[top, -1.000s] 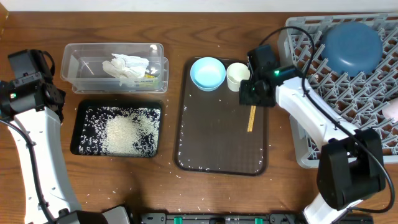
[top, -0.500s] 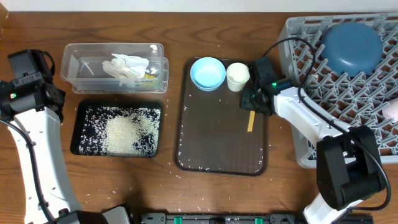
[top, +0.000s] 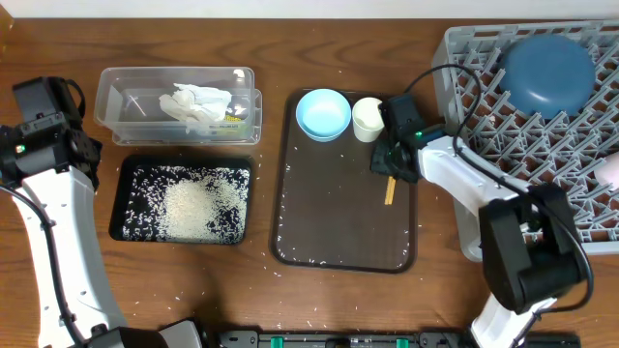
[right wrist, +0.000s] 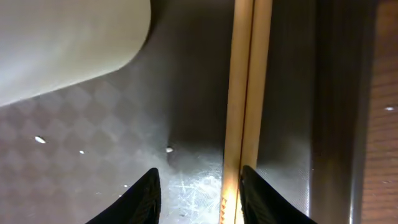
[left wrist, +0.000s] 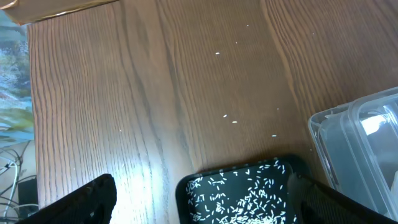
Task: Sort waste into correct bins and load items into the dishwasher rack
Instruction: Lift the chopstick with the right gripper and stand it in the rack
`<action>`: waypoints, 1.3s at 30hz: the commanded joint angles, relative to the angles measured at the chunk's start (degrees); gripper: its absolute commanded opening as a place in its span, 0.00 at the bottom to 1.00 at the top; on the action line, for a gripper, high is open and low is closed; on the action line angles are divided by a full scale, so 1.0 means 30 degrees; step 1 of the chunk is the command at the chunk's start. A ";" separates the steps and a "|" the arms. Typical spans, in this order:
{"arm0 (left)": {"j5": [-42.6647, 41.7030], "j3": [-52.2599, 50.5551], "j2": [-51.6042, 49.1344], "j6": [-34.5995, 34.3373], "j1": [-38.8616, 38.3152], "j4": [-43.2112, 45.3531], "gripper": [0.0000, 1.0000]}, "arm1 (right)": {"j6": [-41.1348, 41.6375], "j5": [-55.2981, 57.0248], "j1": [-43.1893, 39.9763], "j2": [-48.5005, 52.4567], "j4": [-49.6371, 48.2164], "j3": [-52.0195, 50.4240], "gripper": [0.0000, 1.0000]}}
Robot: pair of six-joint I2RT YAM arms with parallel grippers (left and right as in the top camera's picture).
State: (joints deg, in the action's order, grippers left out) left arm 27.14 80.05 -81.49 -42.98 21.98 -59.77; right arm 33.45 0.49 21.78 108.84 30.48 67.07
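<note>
Logging the chopsticks (top: 390,189) first: the pair lies side by side on the brown serving tray (top: 329,242), toward its 2 o'clock corner. Their long axis runs 12-to-6 in the overhead view, and the upper end is hidden under the right hand (top: 393,166). The cream cup (top: 368,118) stands just at 11 o'clock of that hand, with the light-blue bowl (top: 323,113) beside it at 9.

The right wrist view adds what overhead hides — the fingers (right wrist: 140,199) are spread and the two sticks pass between them, close to the finger nearer the tray rim. Contact there: cannot tell. Nothing is pinched. The cup's wall fills the 10 o'clock corner.

Left hand (left wrist: 205,208): spread wide with nothing between the fingers, above the 11 o'clock corner of the black tray (left wrist: 186,186) of rice (left wrist: 236,193) — finger state unreadable from overhead. The clear tub (left wrist: 367,137) is at 3 o'clock.

The rack (top: 542,164) fills the 3 o'clock side of the surface, with the dark-blue dish (top: 547,72) at its 12.
</note>
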 commanded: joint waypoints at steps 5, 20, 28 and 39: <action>0.0102 0.0051 -0.0058 0.0248 0.0066 -0.0066 0.91 | 0.0051 0.0648 0.0138 0.0364 0.0357 -0.0146 0.40; 0.0102 0.0051 -0.0058 0.0248 0.0066 -0.0066 0.90 | -0.0466 0.0831 0.0117 0.0525 0.1902 0.0036 0.01; 0.0102 0.0051 -0.0058 0.0248 0.0066 -0.0066 0.90 | -0.2535 0.0627 -0.1078 -0.2113 0.4561 0.2637 0.01; 0.0102 0.0051 -0.0058 0.0248 0.0066 -0.0066 0.91 | -0.7847 0.0182 -0.5202 -0.6448 0.6550 0.5748 0.01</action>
State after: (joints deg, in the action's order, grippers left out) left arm 27.14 80.05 -81.49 -43.00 21.98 -59.77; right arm 18.15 1.06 9.74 91.29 49.69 83.83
